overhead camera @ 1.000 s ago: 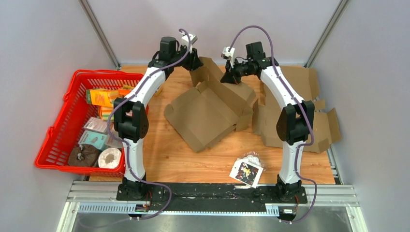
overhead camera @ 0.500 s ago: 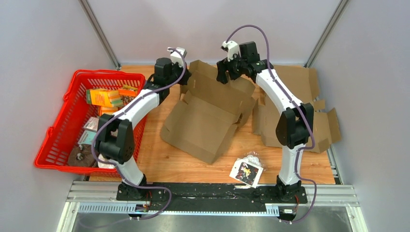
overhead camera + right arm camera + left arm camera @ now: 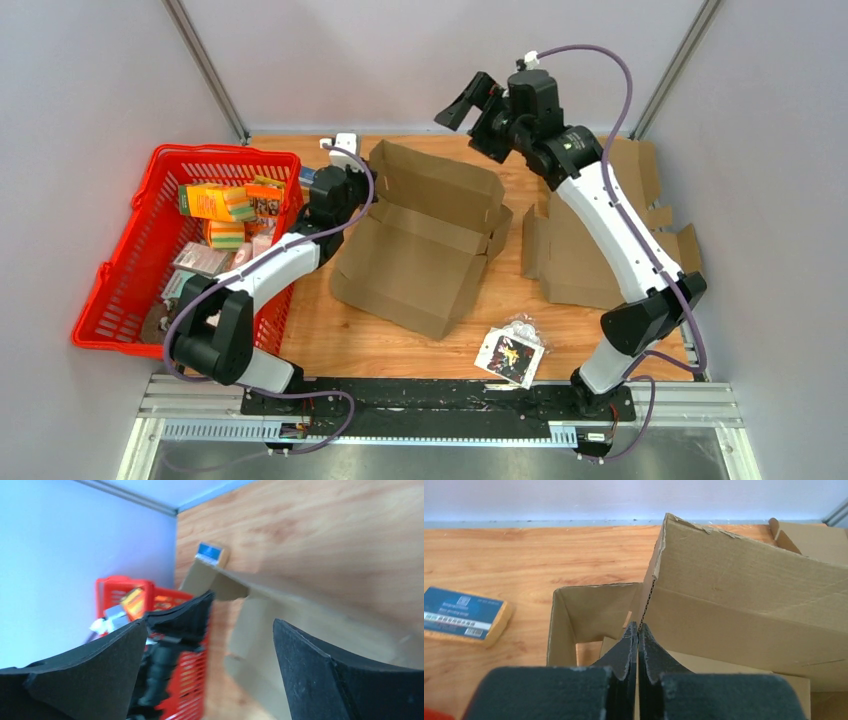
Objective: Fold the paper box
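Red basket (image 3: pixel 225 151) holds packets (image 3: pixel 212 201); paper box (image 3: pixel 420 255) sits open; left tool (image 3: pixel 638 629) pinched closed, right tool (image 3: pixel 207 625) wide.

The half-folded paper box (image 3: pixel 425 235) fills the middle of the counter (image 3: pixel 390 345), its far wall upright. Left of it the red basket (image 3: pixel 220 152) leaves a narrow lane, taken up by the left arm (image 3: pixel 270 265); the left end effector (image 3: pixel 638 632) is pinched shut at the box's far-left corner. On the right, flat cardboard sheets (image 3: pixel 590 250) lie just beside the box. The near strip is bare wood apart from a small printed packet (image 3: pixel 511 352). The right end effector (image 3: pixel 470 110) hangs spread wide above the far edge.
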